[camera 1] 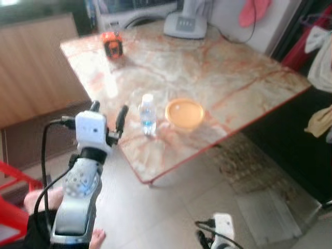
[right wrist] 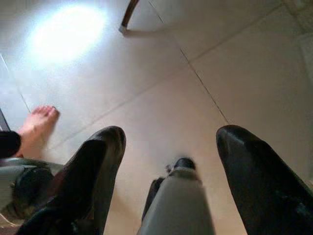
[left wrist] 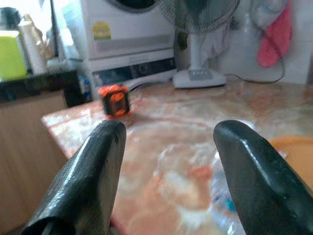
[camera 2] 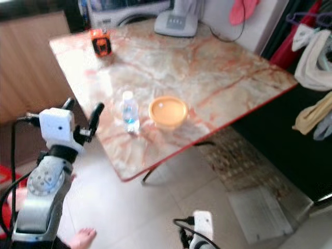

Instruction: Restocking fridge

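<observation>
Left gripper [camera 1: 108,118] released, raised left of clear plastic bottle [camera 1: 147,115] on veined marble surface [camera 1: 218,72], round orange bowl [camera 1: 184,113] just right – right gripper [right wrist: 168,147] released, over tiled floor [right wrist: 161,63].

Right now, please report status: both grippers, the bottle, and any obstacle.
Left gripper open, raised at table edge, short of water bottle. Right gripper open, idle, low over floor. Bottle upright beside orange bowl. Person's bare foot near robot.
</observation>
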Controlling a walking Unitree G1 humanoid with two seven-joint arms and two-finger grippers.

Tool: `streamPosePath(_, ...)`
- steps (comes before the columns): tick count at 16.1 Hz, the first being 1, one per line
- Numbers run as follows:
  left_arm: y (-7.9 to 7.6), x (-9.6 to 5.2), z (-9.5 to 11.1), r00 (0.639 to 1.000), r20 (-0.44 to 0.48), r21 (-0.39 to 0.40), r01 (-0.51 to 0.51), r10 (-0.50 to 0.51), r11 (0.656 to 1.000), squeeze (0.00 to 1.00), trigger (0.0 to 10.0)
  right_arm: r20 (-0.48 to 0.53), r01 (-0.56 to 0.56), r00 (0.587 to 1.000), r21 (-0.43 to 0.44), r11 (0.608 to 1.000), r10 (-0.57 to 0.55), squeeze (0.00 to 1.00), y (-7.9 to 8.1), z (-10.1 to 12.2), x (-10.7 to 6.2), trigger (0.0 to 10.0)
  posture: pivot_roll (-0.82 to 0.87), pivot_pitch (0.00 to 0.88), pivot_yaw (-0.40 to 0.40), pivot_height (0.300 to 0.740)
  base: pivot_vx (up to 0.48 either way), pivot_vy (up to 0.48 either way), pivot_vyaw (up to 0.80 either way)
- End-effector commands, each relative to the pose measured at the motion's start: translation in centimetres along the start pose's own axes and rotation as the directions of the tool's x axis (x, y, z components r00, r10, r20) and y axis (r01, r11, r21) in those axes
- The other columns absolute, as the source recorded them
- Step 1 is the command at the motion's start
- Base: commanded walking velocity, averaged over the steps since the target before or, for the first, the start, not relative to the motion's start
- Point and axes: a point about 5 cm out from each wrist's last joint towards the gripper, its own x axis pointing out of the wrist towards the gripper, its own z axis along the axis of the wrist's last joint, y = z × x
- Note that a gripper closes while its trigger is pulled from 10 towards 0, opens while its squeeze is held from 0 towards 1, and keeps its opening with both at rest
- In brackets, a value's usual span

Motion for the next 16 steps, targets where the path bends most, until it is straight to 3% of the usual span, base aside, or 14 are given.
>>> streamPosePath(1, -0.49, 0.13, 0.38, 1.000, 0.012, -0.013, 0.017, -0.017, 1.000, 0.00, 10.0, -0.013, 0.033, 0.999, -0.001, 0.999, -0.033, 0.00, -1.19, -0.43, -0.32, 10.0, 0.00, 0.093, -0.061, 0.740, 0.251, 0.000, 0.00)
streamPosePath(6, -0.76, 0.20, 0.55, 0.999, 0.019, -0.022, 0.032, -0.031, 0.999, 0.00, 10.0, -0.015, 0.037, 0.999, 0.012, 0.999, -0.037, 0.00, -1.19, -0.45, -0.32, 10.0, -0.01, 0.094, -0.062, 0.740, 0.262, 0.000, 0.00)
streamPosePath(8, -0.81, 0.25, 0.58, 0.999, 0.020, -0.024, 0.034, -0.034, 0.999, 0.00, 10.0, -0.017, 0.037, 0.999, 0.012, 0.999, -0.037, 0.00, -1.19, -0.46, -0.32, 10.0, -0.01, 0.097, -0.061, 0.740, 0.262, 0.000, -0.74)
streamPosePath(16, -0.94, 0.28, 0.67, 0.998, 0.014, -0.024, 0.054, -0.053, 0.998, 0.00, 10.0, -0.005, 0.041, 0.999, 0.006, 0.999, -0.041, 0.00, -1.12, -0.28, -0.28, 10.0, 0.00, 0.109, -0.060, 0.740, 0.265, 0.000, 0.00)
